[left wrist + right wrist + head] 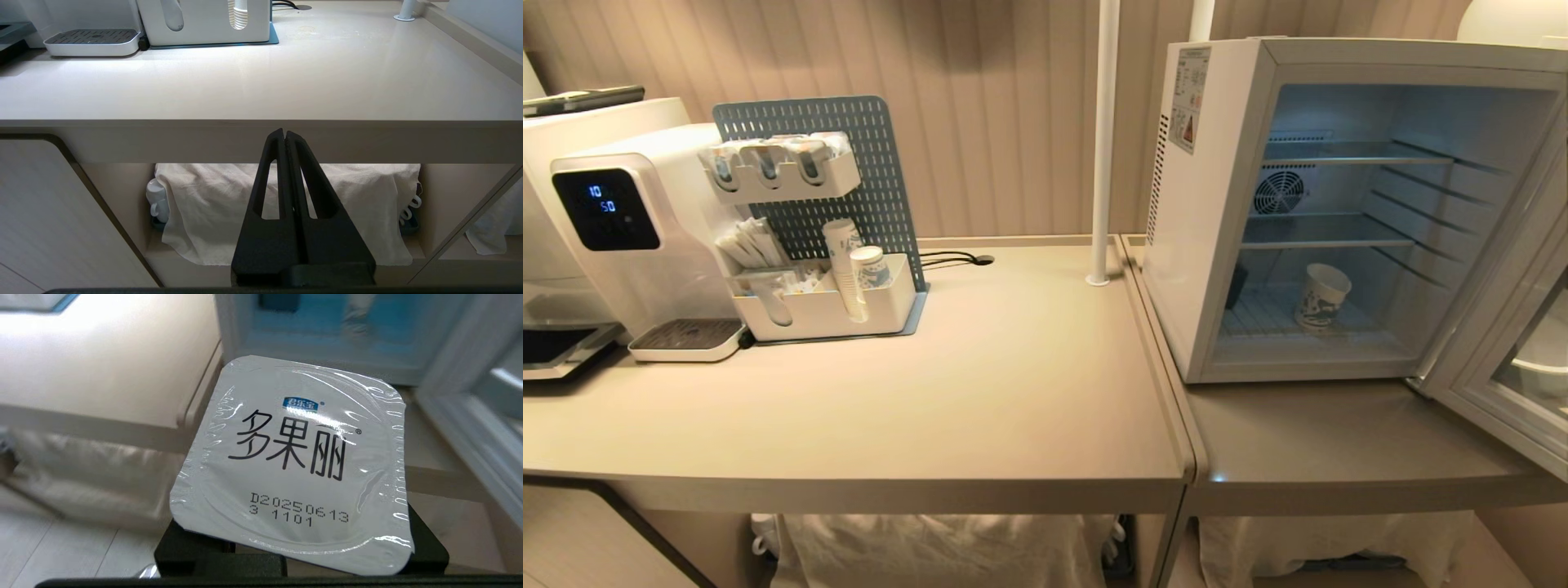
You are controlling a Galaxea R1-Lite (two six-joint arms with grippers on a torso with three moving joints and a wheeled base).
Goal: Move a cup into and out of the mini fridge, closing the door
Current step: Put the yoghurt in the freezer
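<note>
The cup (1321, 296), white paper with a blue-green print, stands upright on the floor of the mini fridge (1201, 245), which sits on the right-hand table. The door (1503, 359) is swung wide open to the right. My right gripper (292, 486) is outside the head view. It holds a small pot with a square foil lid (294, 457) in front of the open fridge, and the lid hides its fingers. My left gripper (284, 132) is shut and empty. It hangs just below the front edge of the left table (261, 90).
A white water dispenser (613, 229) and a pegboard organiser with a stack of paper cups (841, 261) stand at the left table's back. A white pole (1104, 147) rises between the tables. Cloth-covered items (212, 204) sit under the table.
</note>
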